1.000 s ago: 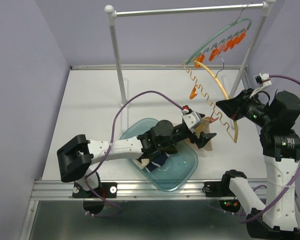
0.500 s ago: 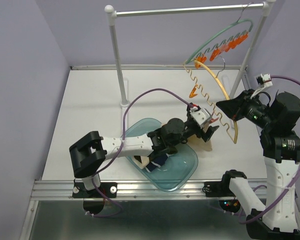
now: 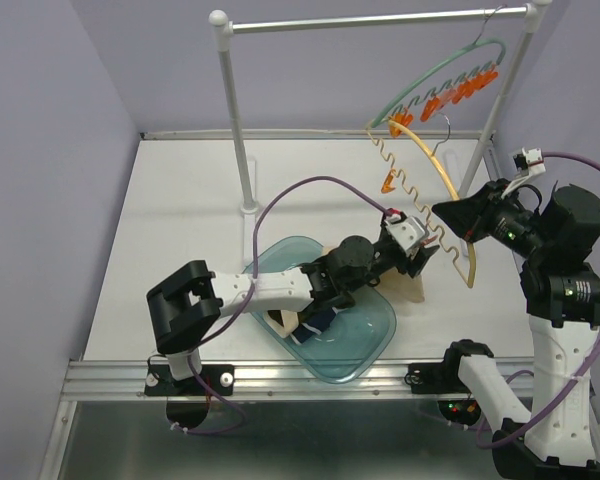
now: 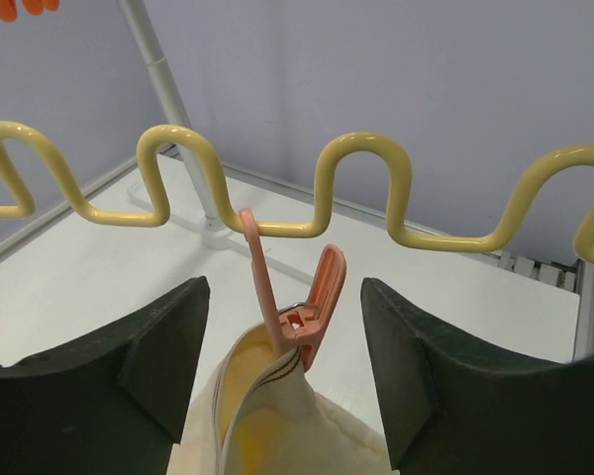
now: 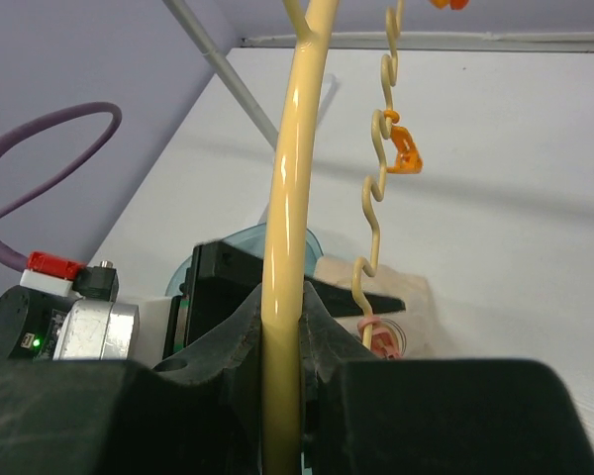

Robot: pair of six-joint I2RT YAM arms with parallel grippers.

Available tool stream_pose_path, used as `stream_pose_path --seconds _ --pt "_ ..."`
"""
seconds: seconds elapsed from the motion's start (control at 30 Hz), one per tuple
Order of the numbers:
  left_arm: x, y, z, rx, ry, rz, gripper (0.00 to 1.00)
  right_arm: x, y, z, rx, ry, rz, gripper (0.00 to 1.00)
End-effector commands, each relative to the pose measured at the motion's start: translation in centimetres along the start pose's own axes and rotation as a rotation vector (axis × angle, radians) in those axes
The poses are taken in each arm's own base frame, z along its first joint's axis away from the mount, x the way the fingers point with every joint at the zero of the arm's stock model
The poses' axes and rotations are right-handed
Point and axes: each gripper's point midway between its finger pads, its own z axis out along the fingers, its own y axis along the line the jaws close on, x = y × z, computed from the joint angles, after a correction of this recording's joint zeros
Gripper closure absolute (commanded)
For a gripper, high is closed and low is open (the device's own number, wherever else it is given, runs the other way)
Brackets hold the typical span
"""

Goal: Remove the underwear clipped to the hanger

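A yellow hanger point(image 3: 442, 170) with a wavy lower bar point(image 4: 361, 148) is held tilted, free of the rack. My right gripper point(image 5: 282, 327) is shut on its thick arm. A pink clip point(image 4: 312, 307) on the wavy bar pinches the edge of the pale beige underwear point(image 4: 277, 426), which droops onto the table point(image 3: 408, 287). My left gripper point(image 4: 285, 346) is open, one finger point(image 4: 168, 336) on each side of the clip with a gap on both sides. A navy brief point(image 3: 318, 325) lies in the teal basin point(image 3: 375, 345).
A white pipe rack point(image 3: 235, 110) with a metal top rod stands at the back. A green hanger point(image 3: 430, 80) with several orange clips hangs from it. One loose orange clip point(image 3: 386, 184) sits on the wavy bar. The left arm lies across the basin.
My left arm has stretched farther right toward the clipped beige garment, and its jaws have narrowed round the clip. The right gripper has kept its hold on the hanger.
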Motion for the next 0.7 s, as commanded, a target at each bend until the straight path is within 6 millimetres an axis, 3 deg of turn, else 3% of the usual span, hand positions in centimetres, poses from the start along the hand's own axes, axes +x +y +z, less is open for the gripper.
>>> stream_pose_path --seconds 0.0,0.1,0.13,0.27,0.33,0.37,0.4,0.43,0.5,0.67 --pt "-5.9 -0.6 0.8 0.024 -0.159 -0.007 0.45 -2.4 1.2 -0.3 -0.034 -0.093 -0.079 0.99" --pt "-6.1 -0.7 0.7 0.03 -0.167 -0.01 0.78 -2.4 1.1 -0.3 -0.033 -0.091 -0.08 0.99" --pt "-6.2 -0.7 0.6 0.031 -0.172 -0.01 1.0 -2.3 1.1 -0.3 -0.033 -0.09 -0.079 0.99" --pt "-6.1 -0.7 0.2 0.031 -0.172 -0.015 1.0 -2.3 1.0 -0.3 -0.03 -0.092 -0.083 0.99" --pt "-6.2 -0.6 -0.2 0.033 -0.172 -0.021 0.8 -2.2 1.0 -0.4 -0.028 -0.091 -0.083 0.99" --pt "-6.0 -0.6 -0.5 0.033 -0.167 -0.028 0.63 -2.2 1.0 -0.4 -0.026 -0.09 -0.085 1.0" --pt "-6.1 -0.6 -0.5 0.032 -0.17 -0.035 0.63 -2.2 1.0 -0.4 -0.025 -0.092 -0.089 0.99" --pt "-6.0 -0.4 -0.9 0.028 -0.166 -0.039 0.49 -2.2 0.9 -0.4 -0.021 -0.092 -0.09 0.99" --pt "-5.4 -0.3 -1.5 0.024 -0.153 -0.046 0.39 -2.2 0.7 -0.4 -0.011 -0.092 -0.1 0.99" --pt "-5.9 0.5 -3.7 0.001 -0.157 -0.053 0.29 -1.6 -0.1 -1.0 0.046 -0.073 -0.145 0.99"
